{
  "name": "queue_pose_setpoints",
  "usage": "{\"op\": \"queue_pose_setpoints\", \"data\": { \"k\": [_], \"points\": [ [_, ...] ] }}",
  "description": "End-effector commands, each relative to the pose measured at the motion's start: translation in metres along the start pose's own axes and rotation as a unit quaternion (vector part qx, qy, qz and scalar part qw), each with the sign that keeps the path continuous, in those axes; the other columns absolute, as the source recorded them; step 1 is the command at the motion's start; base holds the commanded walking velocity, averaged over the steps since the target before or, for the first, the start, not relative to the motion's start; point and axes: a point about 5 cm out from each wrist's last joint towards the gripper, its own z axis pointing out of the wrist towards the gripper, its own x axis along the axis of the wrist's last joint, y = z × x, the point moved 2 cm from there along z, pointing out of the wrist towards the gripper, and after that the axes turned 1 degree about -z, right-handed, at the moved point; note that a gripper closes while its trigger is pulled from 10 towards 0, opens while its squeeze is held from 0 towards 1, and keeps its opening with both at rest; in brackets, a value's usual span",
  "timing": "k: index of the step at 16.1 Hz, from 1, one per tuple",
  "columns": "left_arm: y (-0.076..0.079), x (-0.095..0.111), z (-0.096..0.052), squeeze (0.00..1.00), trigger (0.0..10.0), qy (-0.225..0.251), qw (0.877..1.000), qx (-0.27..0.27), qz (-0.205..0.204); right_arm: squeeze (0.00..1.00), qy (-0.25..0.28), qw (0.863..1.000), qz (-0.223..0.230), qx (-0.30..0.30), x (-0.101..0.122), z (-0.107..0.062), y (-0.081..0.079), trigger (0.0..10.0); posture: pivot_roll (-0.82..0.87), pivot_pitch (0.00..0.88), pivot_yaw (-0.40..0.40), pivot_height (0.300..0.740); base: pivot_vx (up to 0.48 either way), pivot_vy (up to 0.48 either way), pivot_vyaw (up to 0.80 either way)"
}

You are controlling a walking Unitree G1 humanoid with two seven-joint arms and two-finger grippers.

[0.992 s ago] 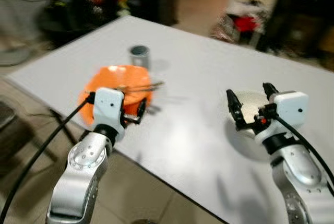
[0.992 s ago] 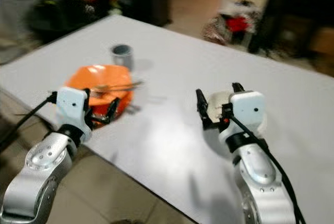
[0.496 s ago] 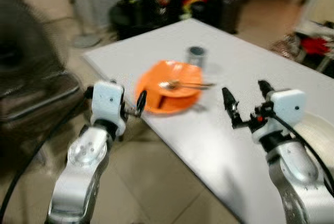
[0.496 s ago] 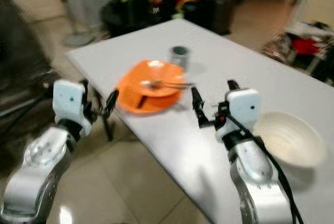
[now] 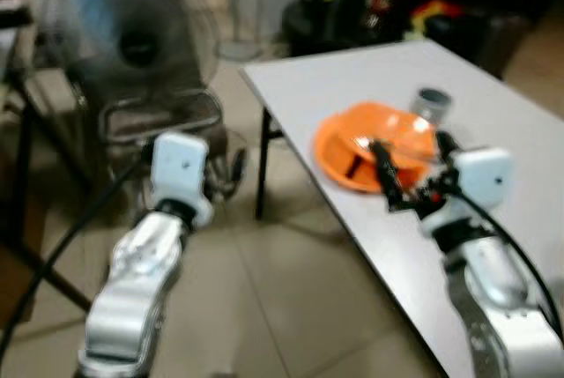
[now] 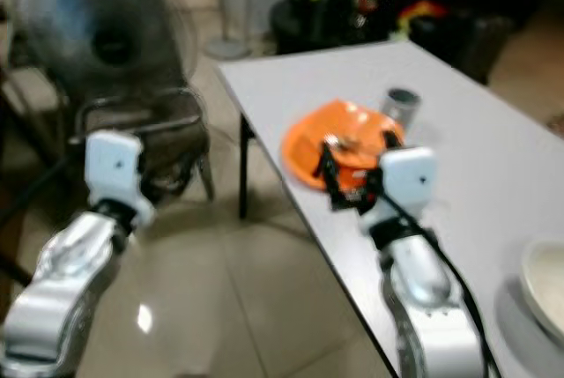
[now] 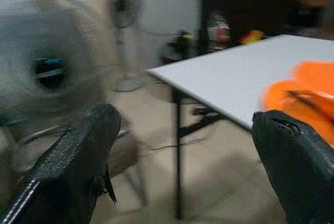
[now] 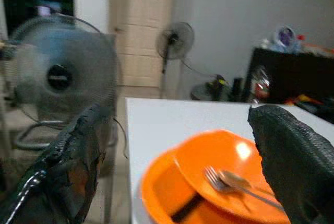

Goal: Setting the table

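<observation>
Nearest, right gripper (image 5: 407, 171) hovers at the table (image 5: 529, 158) edge, fingers spread, empty, pointing at the orange plates (image 5: 374, 144). Left gripper (image 5: 231, 169) hangs off the table over the floor (image 5: 282, 299), near a chair (image 5: 163, 122); fingers spread too, holding nothing.

Task things: the orange plates sit near the table's near edge, just beyond the right gripper. They look stacked, the top one tilted on the lower. On top, a fork (image 8: 219, 178) and a spoon (image 8: 237, 179) lie together. Just behind the plates stands a grey cup (image 5: 432, 103). A white bowl (image 6: 545, 285) sits further along the table on the robot's right, well apart, cut by the frame edge.

Far: a big fan (image 5: 132, 39) on the chair, a second standing fan (image 8: 175, 41) by the wall, dark clutter (image 5: 397, 8) past the table.

Risks: eye views are blurred, so the camera is likely moving; reaching now could misjudge the plate rim. The stack sits close to the edge and the top plate is tilted, so a push instead of a grasp could tip it off or slide the cutlery onto the floor.

Count: plates 2 (probably), fork 1, spoon 1, cup 1, bowl 1, fans 2, chair 1.
</observation>
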Motion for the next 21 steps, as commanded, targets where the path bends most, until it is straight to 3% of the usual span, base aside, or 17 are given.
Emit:
{"op": "queue_pose_setpoints", "data": {
  "k": [1,3,21],
  "points": [
    [0.0056,0.0024,0.0006,0.00,10.0,0.004,1.000,-0.010,-0.006,1.00,-0.012,1.000,-0.011,-0.021,-0.0030,0.0000,0.0076,10.0,0.05,0.000,-0.044,0.740,0.000,0.307,0.00],
    [0.0060,0.0029,0.0009,0.00,10.0,0.005,1.000,-0.013,-0.009,1.00,-0.031,0.999,-0.013,-0.037,-0.0090,0.0011,0.0113,10.0,0.05,0.000,-0.047,0.740,0.000,0.373,0.00],
    [0.0062,0.0039,0.0041,0.00,10.0,-0.001,1.000,-0.022,0.008,1.00,-0.036,0.999,0.022,-0.006,-0.0111,0.0057,0.0029,10.0,0.07,0.000,-0.059,0.740,0.000,0.362,0.00]
  ]
}}
